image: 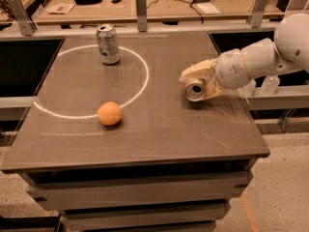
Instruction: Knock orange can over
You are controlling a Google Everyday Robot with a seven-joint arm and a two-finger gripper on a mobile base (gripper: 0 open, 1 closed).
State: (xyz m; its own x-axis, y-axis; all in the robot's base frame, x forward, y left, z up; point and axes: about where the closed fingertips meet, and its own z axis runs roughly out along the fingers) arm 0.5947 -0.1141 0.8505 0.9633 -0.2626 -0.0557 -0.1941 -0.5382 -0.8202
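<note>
Gripper (pixel 193 83) of a white robot arm (pixel 256 59), reaching in from the right over the right-hand part of a dark grey table (pixel 145 144). Its pale tan fingers (pixel 199 70) are opening around the orange can (pixel 195 90), one arching over the top and the other behind and below, with it between them. The can is tipped onto its side, with its silver end facing the camera and slightly left. It is well apart from the upright silver-green can (pixel 107 43) at the back and the round orange fruit (pixel 109 113) near the front, both by a white circle (pixel 145 76) marked on the tabletop. The knocking-over looks nearly done. To finish cleanly, the can's side should be settled flat on the surface before the fingers let go fully. The gripper should then draw back along the can's length, not across it, so the can does not roll. The table's right edge is near, so any roll that way is the thing to guard against. Most of the can's orange body is covered by the fingers, and only a sliver shows beside the silver end. It cannot be told whether the can rests on the table or hangs just above its shadow. The arm is cut off at the right edge of the view, and the robot's base is out of sight.
</note>
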